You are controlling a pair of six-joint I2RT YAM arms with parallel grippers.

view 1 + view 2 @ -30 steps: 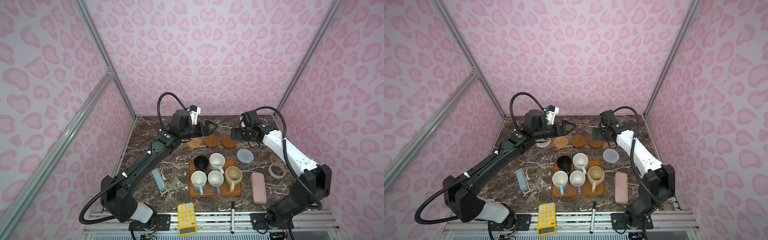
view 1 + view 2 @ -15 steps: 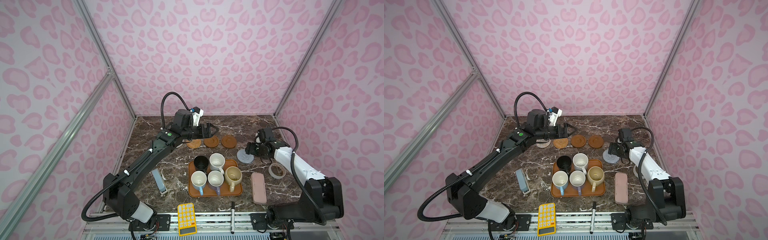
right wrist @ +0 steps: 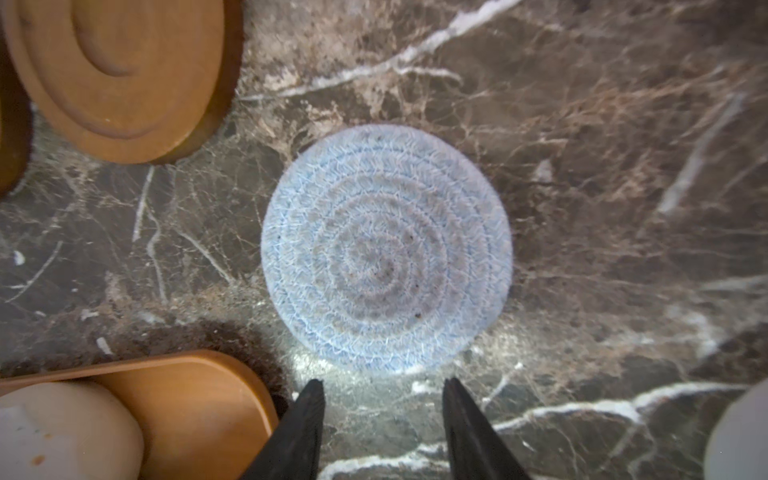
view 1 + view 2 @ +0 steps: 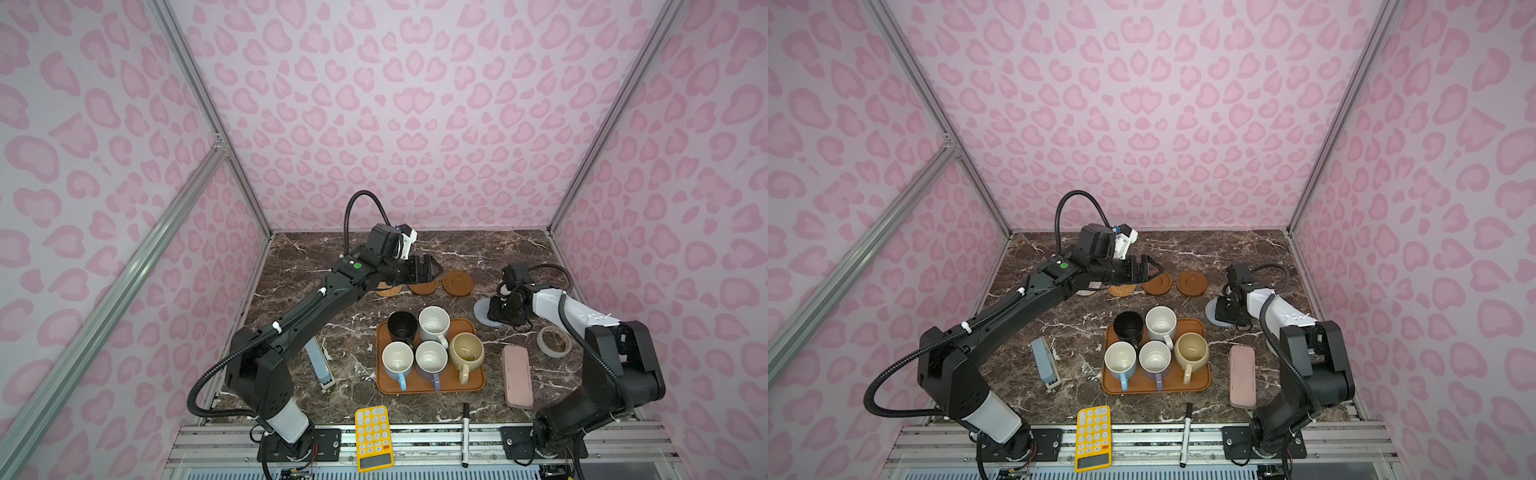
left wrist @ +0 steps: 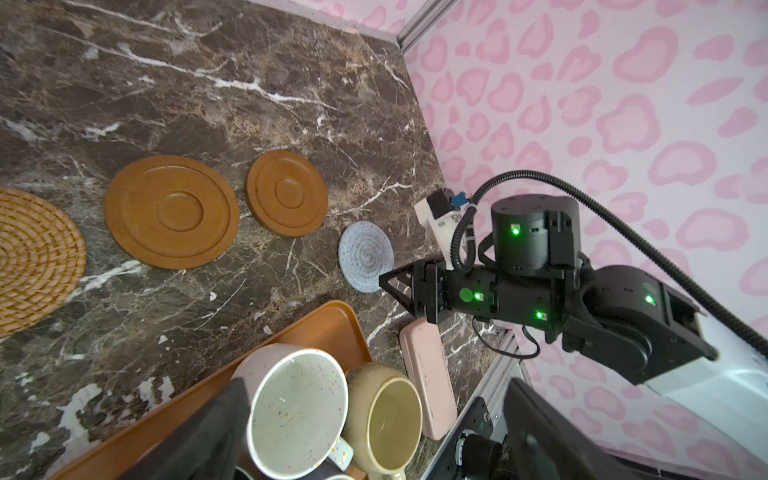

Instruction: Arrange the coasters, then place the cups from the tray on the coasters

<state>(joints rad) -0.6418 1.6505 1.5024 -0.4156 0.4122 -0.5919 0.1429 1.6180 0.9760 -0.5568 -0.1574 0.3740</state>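
Marble bench (image 4: 299, 286), pink walls around. Grey-blue woven coaster (image 3: 386, 249) lies flat just off the tray (image 4: 384, 388) corner. Right hand (image 3: 382, 388) poised at its edge, fingers parted, gripping nothing. Five cups (image 4: 431, 357) stand on tray. Left hand (image 4: 428, 266) wide open, empty, near the wooden coasters (image 4: 457, 283) at the back

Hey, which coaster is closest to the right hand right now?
The grey-blue woven coaster, lying flat just in front of the right hand. The two brown wooden coasters and the tan rattan coaster sit in a row farther off.
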